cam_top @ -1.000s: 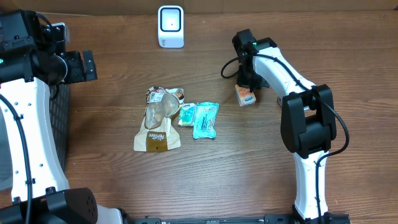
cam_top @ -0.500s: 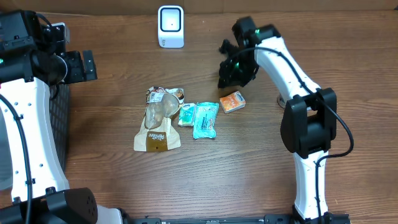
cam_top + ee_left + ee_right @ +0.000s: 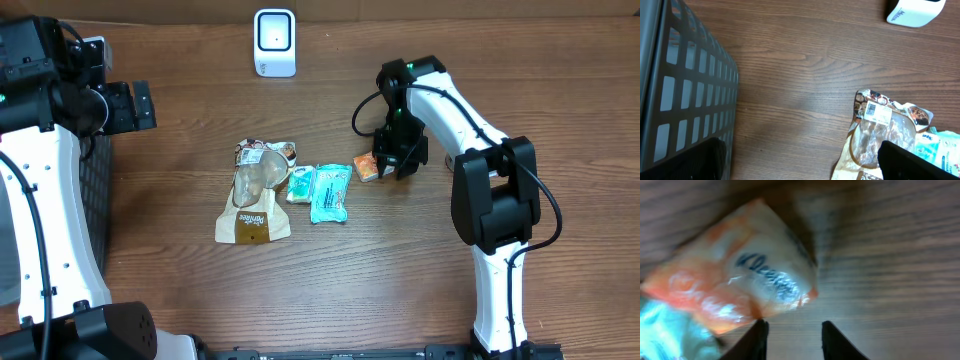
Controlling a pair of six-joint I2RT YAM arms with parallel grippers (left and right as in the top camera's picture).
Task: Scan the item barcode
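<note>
Nearest, one brown pouch [image 3: 252, 200] and two teal packets [image 3: 330, 192]. Then one orange packet [image 3: 366, 168] midtable, blue script blurred. The right gripper [image 3: 792, 330] is just beside it, fingers narrowly parted, empty. The left gripper [image 3: 800, 150] is spread wide. Far back, one scanner [image 3: 274, 42].

On the wooden tabletop [image 3: 200, 110] before me lay a brown pouch [image 3: 252, 200], a small green packet [image 3: 299, 185] just beside it on the right, and a teal packet [image 3: 330, 192] against that. A black mesh basket [image 3: 101, 200] stood far left, well apart from them.
</note>
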